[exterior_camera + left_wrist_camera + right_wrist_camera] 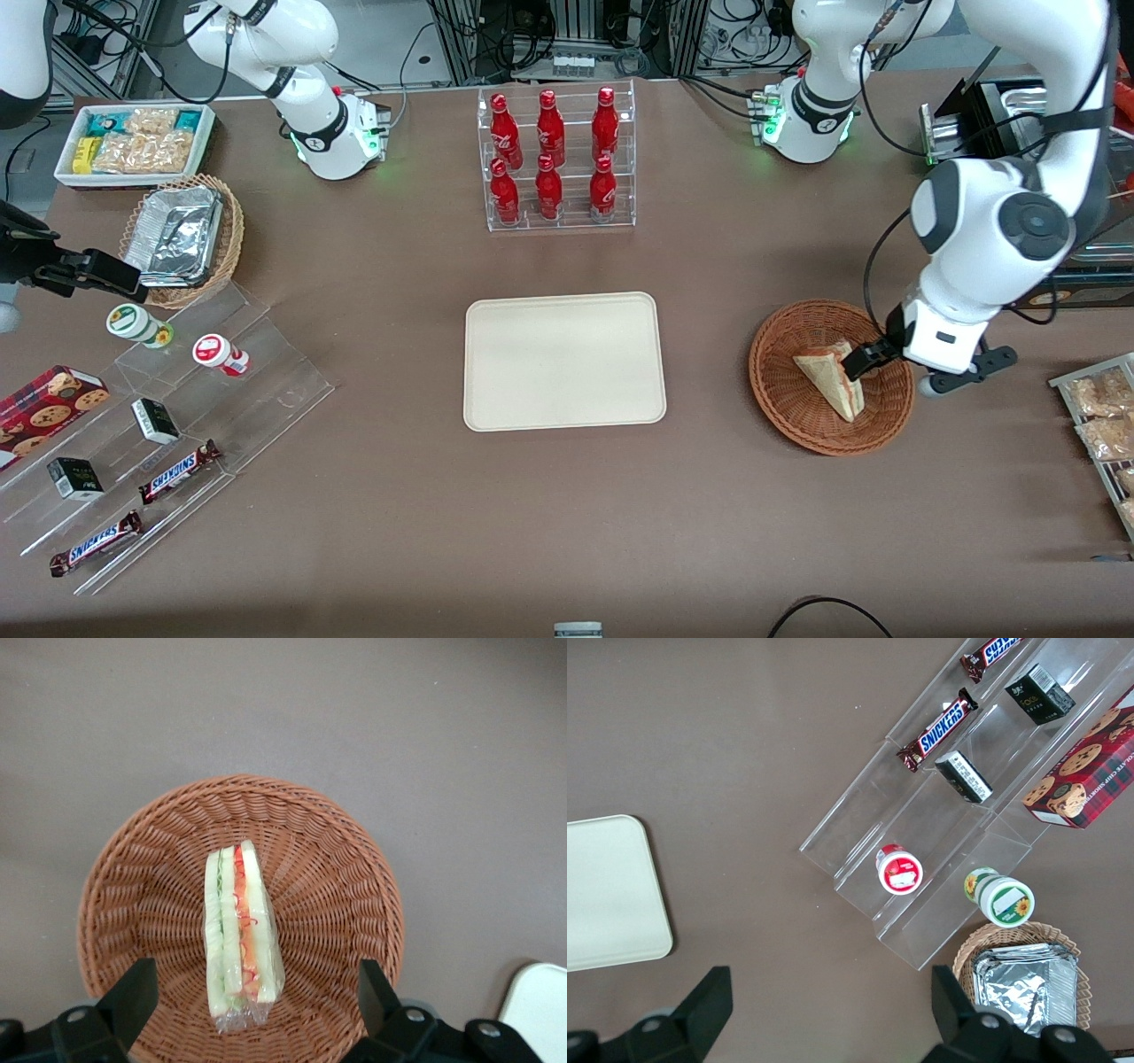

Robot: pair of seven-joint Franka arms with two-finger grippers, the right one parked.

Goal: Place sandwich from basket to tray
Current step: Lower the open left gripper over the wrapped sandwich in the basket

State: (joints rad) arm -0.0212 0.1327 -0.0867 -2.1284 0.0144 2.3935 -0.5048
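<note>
Table (pixel 567 532): brown surface filling nearly the whole front view.

Tray (pixel 564 361): cream rectangle with rounded corners and a low rim, at frame centre in the front view, lying flat with nothing on it. One of its corners also shows in the left wrist view (pixel 539 1010).

Bottle rack (pixel 558 159): clear tiered stand, upper centre of the front view, holding six red bottles in two rows of three.

Basket (pixel 797 408): reddish-brown wicker bowl, right of centre in the front view, well apart from the tray. The wrist view looks straight down into it (pixel 337 877); the weave is bare except for one item.

Stepped clear shelf (pixel 266 390): lower left of the front view, carrying two Snickers bars (pixel 177 471), small dark boxes and two round-lidded cups.

Tan wicker basket (pixel 232 239) with foil containers: upper left of the front view.

Sandwich (pixel 828 377): triangular wedge lying in the basket. In the wrist view (pixel 241 939) it stands on edge, cut face up, showing green and red filling layers under clear wrap.

Gripper (pixel 861 359): over the basket's rim toward the working arm's end of the table, at the sandwich's upper corner. In the wrist view (pixel 257 1005) the fingers (pixel 133 997) are spread wide, one to either side of the sandwich, with clear gaps between each finger and the wrap. Nothing is held.
</note>
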